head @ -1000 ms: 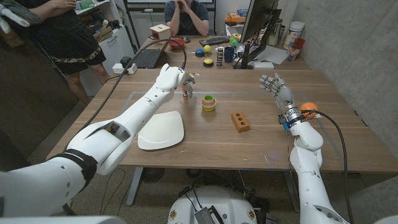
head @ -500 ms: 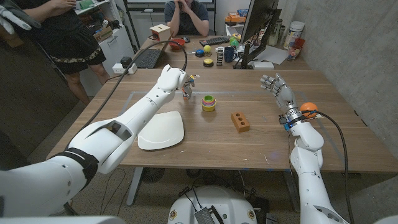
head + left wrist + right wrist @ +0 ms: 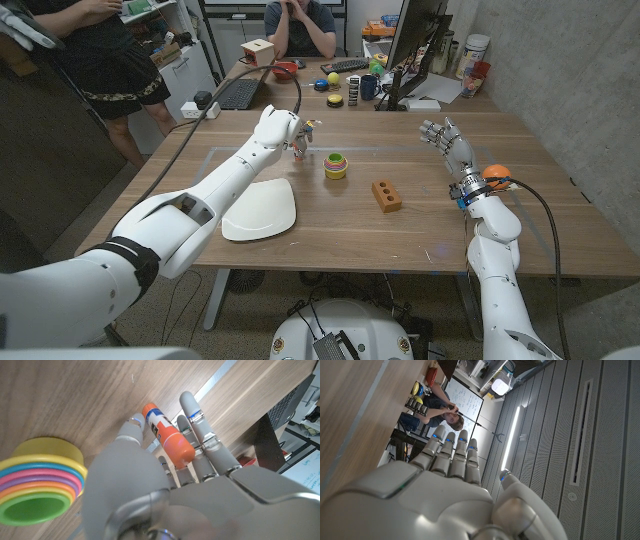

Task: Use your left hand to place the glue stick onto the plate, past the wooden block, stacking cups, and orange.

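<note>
The left hand is closing around the glue stick on the tabletop, beside the cups. The plate sits nearer the robot, ready to receive it. The right hand waits, fingers apart, holding nothing.

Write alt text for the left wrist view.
The robot's left hand closes around an orange glue stick, seen from behind the hand over a wooden table. A set of rainbow-coloured stacking cups stands on the table beside the hand.
</note>
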Controlling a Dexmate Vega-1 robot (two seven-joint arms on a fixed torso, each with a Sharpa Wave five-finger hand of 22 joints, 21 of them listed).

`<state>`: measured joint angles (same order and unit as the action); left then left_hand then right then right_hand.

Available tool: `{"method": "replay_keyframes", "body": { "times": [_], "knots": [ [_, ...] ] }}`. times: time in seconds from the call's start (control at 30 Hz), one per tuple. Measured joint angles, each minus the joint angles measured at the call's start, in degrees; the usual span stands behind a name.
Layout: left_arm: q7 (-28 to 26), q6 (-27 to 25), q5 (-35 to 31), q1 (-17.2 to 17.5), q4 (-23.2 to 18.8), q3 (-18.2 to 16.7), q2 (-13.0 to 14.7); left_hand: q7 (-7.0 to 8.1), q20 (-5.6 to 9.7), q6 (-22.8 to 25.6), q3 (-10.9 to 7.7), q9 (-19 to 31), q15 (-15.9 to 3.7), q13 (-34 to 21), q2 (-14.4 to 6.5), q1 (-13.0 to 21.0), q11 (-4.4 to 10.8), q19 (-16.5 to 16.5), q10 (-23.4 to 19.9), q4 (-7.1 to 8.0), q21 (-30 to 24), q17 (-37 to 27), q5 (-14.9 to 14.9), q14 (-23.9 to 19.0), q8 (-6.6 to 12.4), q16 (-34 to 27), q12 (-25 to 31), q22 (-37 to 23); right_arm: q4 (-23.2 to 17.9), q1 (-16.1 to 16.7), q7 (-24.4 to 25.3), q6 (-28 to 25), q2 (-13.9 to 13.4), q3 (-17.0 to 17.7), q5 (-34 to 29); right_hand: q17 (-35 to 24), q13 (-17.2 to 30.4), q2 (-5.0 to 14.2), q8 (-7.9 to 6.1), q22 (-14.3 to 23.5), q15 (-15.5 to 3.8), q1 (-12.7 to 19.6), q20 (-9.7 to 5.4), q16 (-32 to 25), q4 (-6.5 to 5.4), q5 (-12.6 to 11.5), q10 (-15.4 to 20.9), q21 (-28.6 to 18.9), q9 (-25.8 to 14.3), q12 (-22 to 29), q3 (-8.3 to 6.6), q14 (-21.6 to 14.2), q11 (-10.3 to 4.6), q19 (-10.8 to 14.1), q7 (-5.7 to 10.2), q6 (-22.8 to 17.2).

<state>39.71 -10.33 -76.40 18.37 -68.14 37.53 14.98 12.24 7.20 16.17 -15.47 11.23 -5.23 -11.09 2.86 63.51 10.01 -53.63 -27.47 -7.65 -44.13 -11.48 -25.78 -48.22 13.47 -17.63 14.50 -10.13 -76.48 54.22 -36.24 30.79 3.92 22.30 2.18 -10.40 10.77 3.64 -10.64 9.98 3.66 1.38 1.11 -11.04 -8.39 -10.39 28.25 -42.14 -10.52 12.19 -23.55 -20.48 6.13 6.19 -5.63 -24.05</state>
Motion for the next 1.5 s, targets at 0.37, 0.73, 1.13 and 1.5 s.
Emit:
{"method": "replay_keyframes", "body": {
  "times": [0.37, 0.73, 1.13, 1.5],
  "knots": [
    [-3.32, -0.92, 0.58, 0.61, 0.19, -0.53, -0.14, -9.9, 2.3, 17.57, -1.07, 0.11, -7.97, 0.16, -3.25, 4.64, -1.11, -5.51, -21.73, 1.54, -4.64, 0.79, 0.9, -21.81, 2.88, 1.78, 2.57, -0.25, 1.31, -0.8, 0.12, 0.43, -0.16, -0.05, -0.34, 0.0, 0.0, 0.0, 0.0, 0.0, 0.0, 0.0, -0.31, 0.0, 0.0, 0.0, 0.0, 0.0, 0.0, 0.39, 0.0, 0.0, 0.0, -0.31, -0.31, -0.32],
    [-5.99, -1.17, 1.35, 0.57, 1.4, -0.61, -0.41, -16.13, 2.62, 36.49, -1.69, -0.21, -7.55, 0.03, -2.5, 5.84, -9.66, -5.83, -30.27, 1.18, -5.47, -1.19, 1.96, -28.51, 4.77, 0.87, 3.01, 0.01, 2.48, -1.56, 0.37, 0.9, -0.34, -0.08, -0.63, -0.01, 0.0, 0.0, -0.45, 0.0, 0.0, 0.0, -0.61, 0.0, 0.24, 0.0, 0.0, 0.44, 0.0, 0.45, 0.24, 0.0, 0.0, -0.63, -0.09, -0.53],
    [-6.38, -1.68, 1.7, 0.4, 1.23, -0.66, -0.42, -16.14, 2.81, 38.13, -1.68, -0.15, -7.59, 0.01, -2.5, 5.83, -10.13, -6.25, -30.74, 1.19, -5.68, -1.45, 2.29, -29.09, 4.75, 0.65, 4.17, 0.0, 3.14, -1.92, 0.45, 1.26, -0.47, -0.06, -0.69, -0.01, 0.0, 0.0, -0.45, 0.0, 0.0, 0.0, -0.91, 0.0, 0.24, 0.0, 0.33, 0.88, 0.0, 0.45, 0.24, 0.0, 0.32, -0.94, -0.09, -0.53],
    [-4.07, -2.88, 1.1, 0.74, -2.5, -1.38, 0.5, -16.23, 2.81, 38.21, -1.68, -0.16, -7.58, 0.02, -2.54, 5.79, -10.31, -6.24, -30.92, 1.19, -5.68, -1.45, 2.52, -29.09, 4.66, 0.65, 4.19, 0.0, 3.2, -1.92, 0.58, 1.44, -0.65, -0.05, -0.94, -0.01, 0.0, 0.0, -0.45, 0.0, 0.0, 0.0, -0.91, 0.0, 0.47, 0.0, 0.32, 0.88, 0.0, 0.45, 0.47, 0.01, 0.32, -0.93, -0.09, -0.52]
  ]
}}
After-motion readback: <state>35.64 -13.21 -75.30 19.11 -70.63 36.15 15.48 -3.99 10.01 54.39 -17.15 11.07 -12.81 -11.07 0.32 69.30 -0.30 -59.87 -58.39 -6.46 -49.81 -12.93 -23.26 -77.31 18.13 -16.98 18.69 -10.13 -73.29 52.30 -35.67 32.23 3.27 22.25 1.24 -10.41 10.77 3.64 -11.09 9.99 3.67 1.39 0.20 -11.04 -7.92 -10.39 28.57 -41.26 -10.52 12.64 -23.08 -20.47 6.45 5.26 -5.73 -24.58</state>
